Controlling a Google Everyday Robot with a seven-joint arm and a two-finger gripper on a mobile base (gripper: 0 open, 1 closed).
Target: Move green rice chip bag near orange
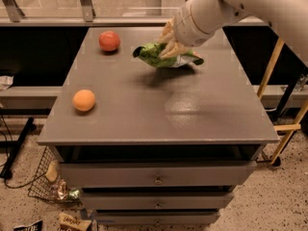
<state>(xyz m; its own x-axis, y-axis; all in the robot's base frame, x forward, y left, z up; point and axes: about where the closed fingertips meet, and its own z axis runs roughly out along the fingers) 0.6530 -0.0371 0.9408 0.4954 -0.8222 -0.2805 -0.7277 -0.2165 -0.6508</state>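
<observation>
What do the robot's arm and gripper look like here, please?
The arm is a thick, smooth, white rounded tube. The gripper, at the green rice chip bag over the far side of the table, has pale tan fingers. No cables show.

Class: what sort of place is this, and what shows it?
Likely a robot test lab: a grey drawer cabinet, a wire basket of snack packets on the floor, and the pincer gripping a chip bag over the cabinet's far side.
</observation>
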